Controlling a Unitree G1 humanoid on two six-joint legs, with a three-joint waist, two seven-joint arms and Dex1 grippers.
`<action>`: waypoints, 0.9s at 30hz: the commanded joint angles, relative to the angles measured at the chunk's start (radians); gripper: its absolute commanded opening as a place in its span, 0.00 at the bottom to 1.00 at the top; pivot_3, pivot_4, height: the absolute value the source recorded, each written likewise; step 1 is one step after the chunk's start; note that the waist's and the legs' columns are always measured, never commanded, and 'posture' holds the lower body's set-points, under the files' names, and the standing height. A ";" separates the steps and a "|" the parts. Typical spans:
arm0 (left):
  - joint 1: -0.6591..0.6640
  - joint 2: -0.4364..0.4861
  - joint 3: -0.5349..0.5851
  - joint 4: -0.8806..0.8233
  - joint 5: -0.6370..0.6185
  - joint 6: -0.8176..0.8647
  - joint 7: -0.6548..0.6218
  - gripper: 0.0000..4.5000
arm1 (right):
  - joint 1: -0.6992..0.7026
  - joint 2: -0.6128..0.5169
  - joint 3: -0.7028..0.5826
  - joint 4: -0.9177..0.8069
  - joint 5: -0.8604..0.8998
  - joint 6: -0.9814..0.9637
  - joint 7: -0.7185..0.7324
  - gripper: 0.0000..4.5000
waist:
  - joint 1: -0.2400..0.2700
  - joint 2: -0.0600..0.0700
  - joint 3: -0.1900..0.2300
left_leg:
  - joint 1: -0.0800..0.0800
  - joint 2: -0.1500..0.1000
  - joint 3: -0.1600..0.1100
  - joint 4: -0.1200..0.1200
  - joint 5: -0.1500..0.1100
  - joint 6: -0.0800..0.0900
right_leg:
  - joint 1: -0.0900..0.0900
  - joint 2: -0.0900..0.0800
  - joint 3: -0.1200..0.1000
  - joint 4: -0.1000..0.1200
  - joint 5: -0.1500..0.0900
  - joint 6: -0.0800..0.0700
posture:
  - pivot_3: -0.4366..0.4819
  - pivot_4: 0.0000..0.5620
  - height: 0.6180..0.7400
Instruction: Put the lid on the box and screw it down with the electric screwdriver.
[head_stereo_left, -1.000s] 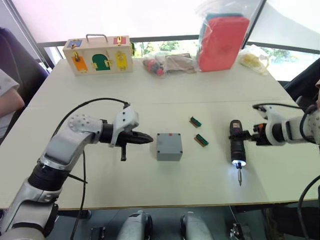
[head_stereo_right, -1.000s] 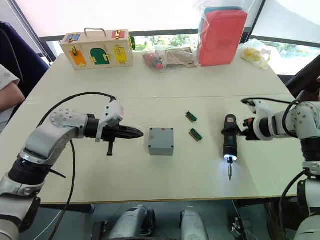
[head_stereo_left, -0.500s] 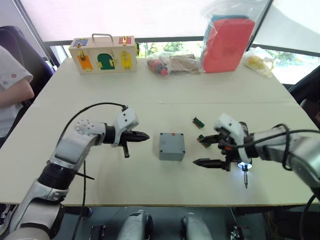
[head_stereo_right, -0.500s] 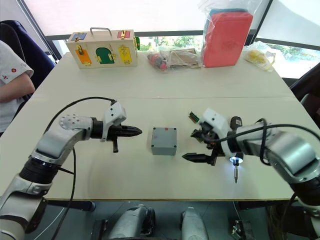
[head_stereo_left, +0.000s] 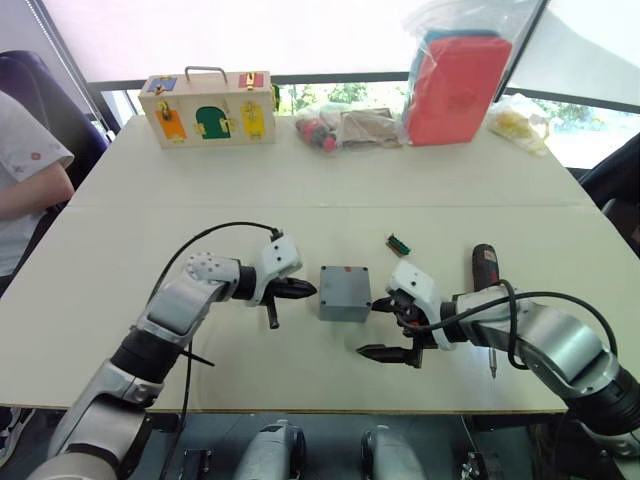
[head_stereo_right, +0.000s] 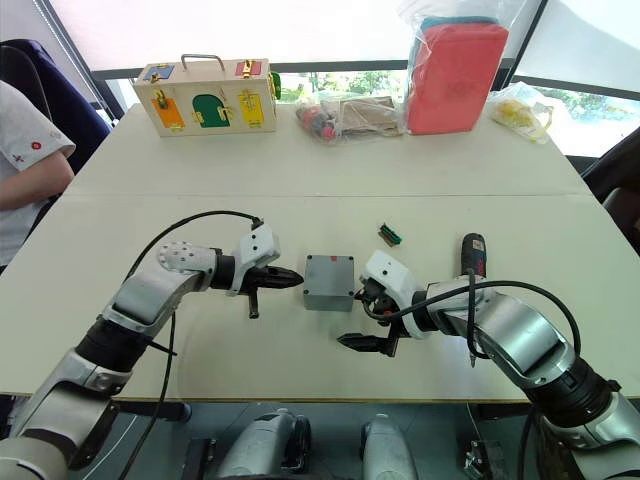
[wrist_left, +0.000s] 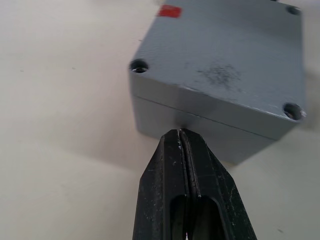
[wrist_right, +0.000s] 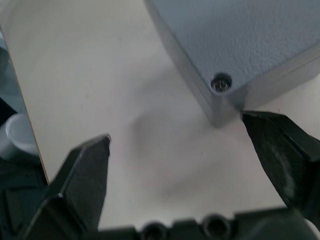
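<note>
The grey box (head_stereo_left: 345, 292) sits in the middle of the table (head_stereo_left: 200, 200), with its lid (wrist_left: 225, 65) on top. The lid has small holes at the corners and a tiny red mark on its far edge.

The left gripper (head_stereo_left: 308, 291) is just left of the box. Its two black fingers (wrist_left: 187, 195) are pressed tight together and hold nothing. In the left wrist view the tips point at the box's side wall and come very close to it — touching or not cannot be told.

The right gripper (head_stereo_left: 378, 328) is just right of the box, at its near right corner. Its fingers are spread wide apart and hold nothing. One finger (wrist_right: 285, 155) is right by that corner; the other is out over the bare table, nearer the front edge.

The electric screwdriver (head_stereo_left: 486, 290) lies flat on the table, right of the right gripper and apart from it, with its thin bit pointing to the near edge. A small green part (head_stereo_left: 398, 243) lies just beyond the box, to its right.

Far back stand a wooden case (head_stereo_left: 207, 107), a red pack in a clear bag (head_stereo_left: 455, 75) and some small bags. A person's arm (head_stereo_left: 35, 165) shows at the far left.
</note>
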 joint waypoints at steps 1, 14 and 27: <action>-0.072 -0.048 0.007 0.092 0.042 -0.080 0.031 0.00 | -0.013 0.057 -0.030 -0.069 0.037 0.037 -0.017 0.99 | 0.000 0.000 0.000 | 0.000 0.000 0.000 0.000 0.000 0.000 | 0.000 0.000 0.000 0.000 0.000 0.000 | 0.48 0.27 1.00; 0.006 0.100 0.034 -0.036 0.029 -0.039 -0.078 0.00 | -0.044 -0.079 -0.083 0.031 -0.105 -0.103 0.032 0.99 | -0.003 0.000 0.000 | 0.000 0.000 0.000 -0.001 0.000 0.000 | -0.001 0.000 0.000 0.001 0.000 0.000 | 0.48 0.27 1.00; 0.030 -0.001 0.003 -0.110 0.054 0.043 0.024 0.00 | -0.119 0.032 0.040 0.231 -0.276 -0.344 0.180 0.99 | 0.001 0.000 0.000 | 0.000 -0.001 0.000 0.000 0.001 0.000 | 0.000 0.001 -0.001 0.001 0.000 0.001 | 0.48 0.27 1.00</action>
